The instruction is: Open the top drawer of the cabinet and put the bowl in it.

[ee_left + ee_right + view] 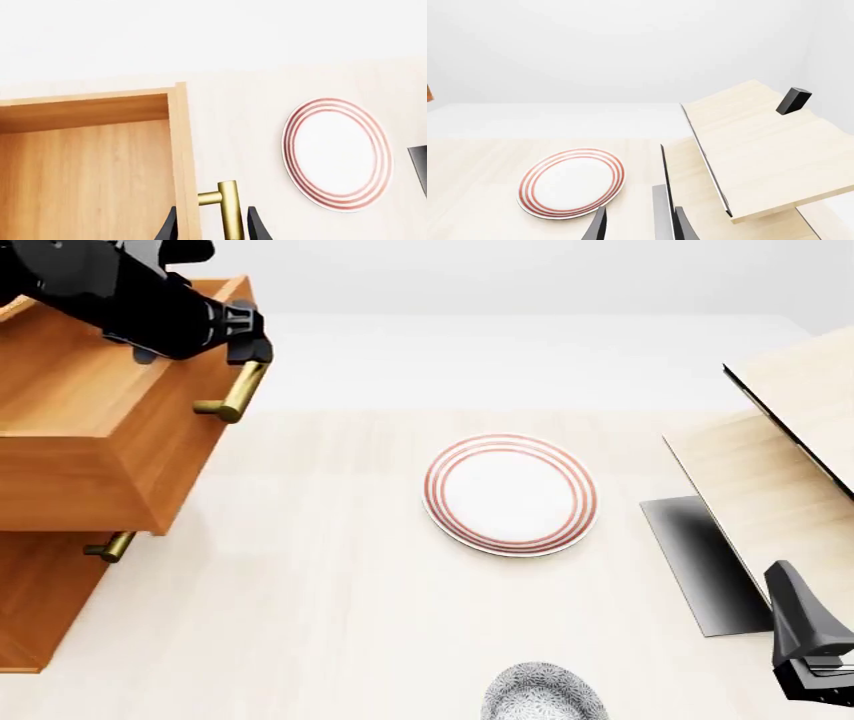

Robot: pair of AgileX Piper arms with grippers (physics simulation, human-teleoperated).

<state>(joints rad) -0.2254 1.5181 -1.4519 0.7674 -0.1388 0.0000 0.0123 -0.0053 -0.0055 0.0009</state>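
The top drawer (94, 430) of the orange-brown cabinet (47, 590) stands pulled out, its empty wooden inside (87, 170) showing in the left wrist view. My left gripper (248, 345) is at the drawer's brass handle (238, 392). It is open, with a finger on either side of the handle (230, 210) and a gap to it. The speckled bowl (541, 696) sits at the table's near edge, partly cut off by the frame. My right gripper (790, 610) hovers open and empty at the near right, well right of the bowl.
A white plate with red rings (510, 492) lies mid-table between cabinet and right arm. A pale wood structure with a black edge (781, 455) rises at the right, and its slanted panel (760, 145) is close ahead of the right gripper (640, 222). A lower drawer handle (112, 545) juts out.
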